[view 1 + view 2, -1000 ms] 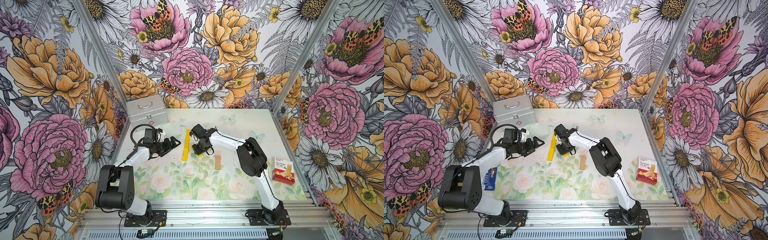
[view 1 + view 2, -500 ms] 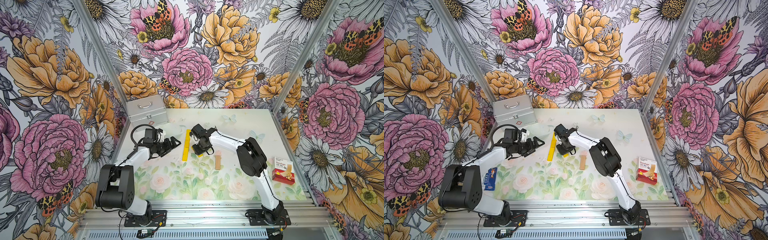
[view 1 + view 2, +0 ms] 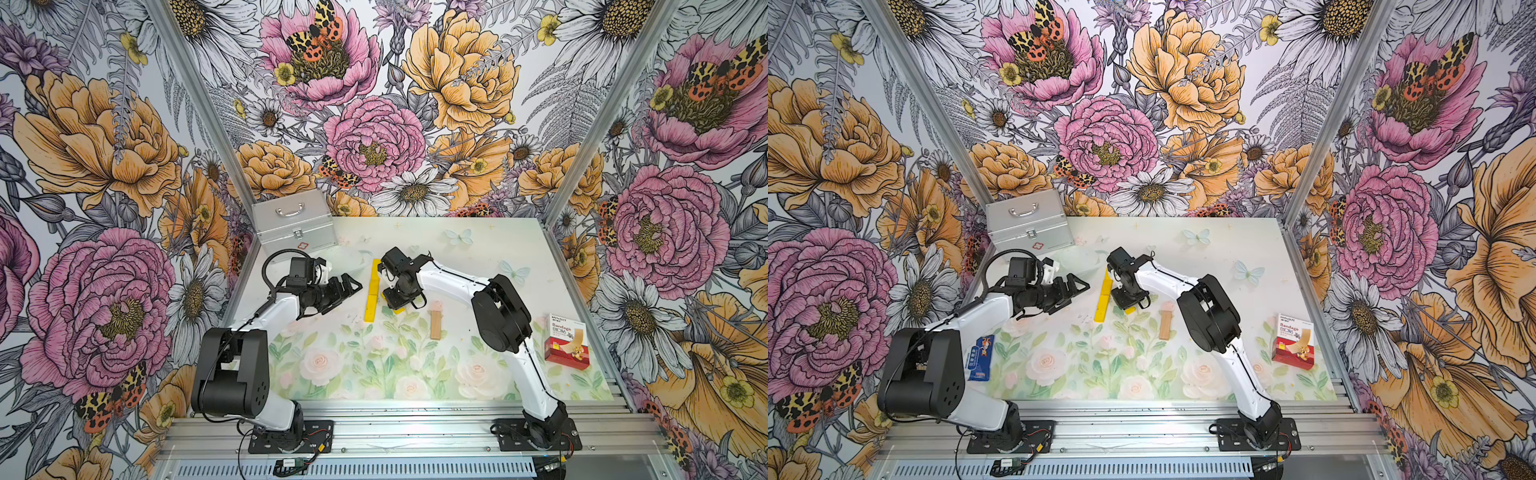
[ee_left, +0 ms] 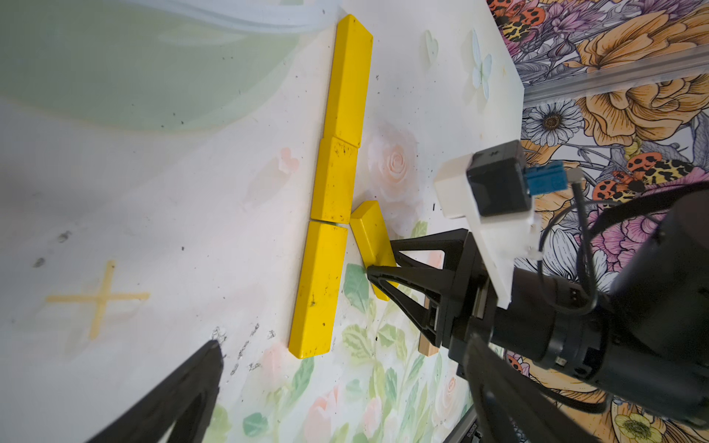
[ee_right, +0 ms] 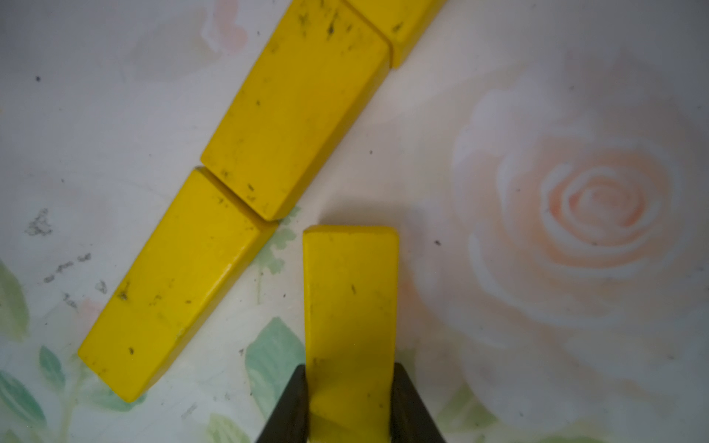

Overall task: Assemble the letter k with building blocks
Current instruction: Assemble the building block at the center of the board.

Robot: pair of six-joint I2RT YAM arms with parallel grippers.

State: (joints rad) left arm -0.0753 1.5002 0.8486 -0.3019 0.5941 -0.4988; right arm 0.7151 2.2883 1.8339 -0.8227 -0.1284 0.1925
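Observation:
Three yellow building blocks (image 3: 372, 291) lie end to end as a straight stem (image 3: 1104, 296) on the mat. My right gripper (image 5: 350, 368) is shut on a fourth yellow block (image 5: 350, 299), which slants away from the stem. Its free end (image 4: 366, 218) sits close beside the joint between the stem's middle and near blocks. Whether it touches the stem I cannot tell. The tan block (image 3: 435, 326) lies alone to the right of the right gripper (image 3: 401, 297). My left gripper (image 3: 353, 286) hangs open and empty left of the stem, its fingers (image 4: 207, 368) wide apart.
A silver case (image 3: 293, 220) stands at the back left corner. A red-and-white bandage box (image 3: 567, 343) lies near the right edge. A blue packet (image 3: 980, 357) lies beside the left arm's base. A faint yellow cross (image 4: 99, 297) marks the mat left of the stem.

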